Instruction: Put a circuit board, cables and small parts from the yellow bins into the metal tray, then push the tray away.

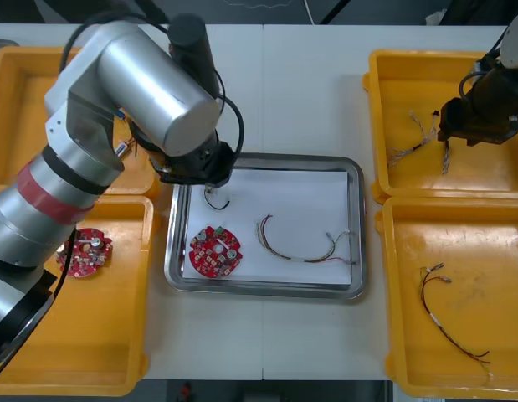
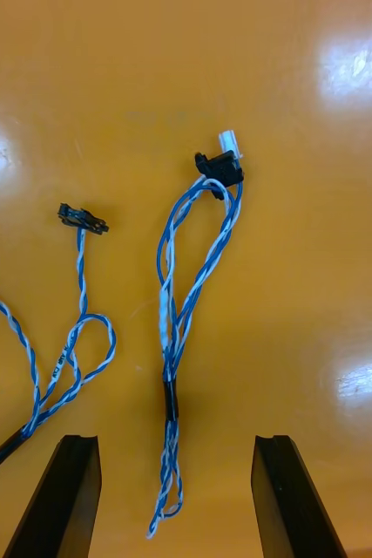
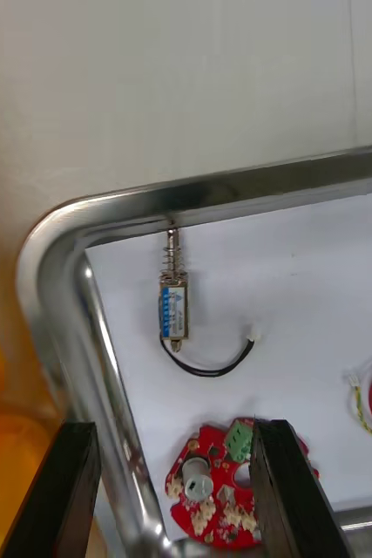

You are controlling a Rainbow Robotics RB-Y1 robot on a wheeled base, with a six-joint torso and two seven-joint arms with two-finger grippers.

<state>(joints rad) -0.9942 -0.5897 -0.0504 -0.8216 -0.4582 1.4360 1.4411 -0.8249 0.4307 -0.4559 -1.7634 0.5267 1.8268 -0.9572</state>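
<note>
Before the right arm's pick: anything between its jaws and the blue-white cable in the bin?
Nothing visible. The right gripper hangs with jaws open either side of the twisted blue and white cable, which lies bare on the yellow bin floor. A second such cable lies beside it, apart.

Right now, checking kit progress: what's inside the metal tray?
A circuit board, red and yellow cable and small metal part. From the front, the open left gripper covers the metal tray's far-left corner.

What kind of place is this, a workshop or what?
Probably an electronics kitting bench: yellow plastic bins of twisted blue and white cables, a shiny metal tray holding a round red circuit board, the left gripper open above it, the right gripper open over the cables.
</note>
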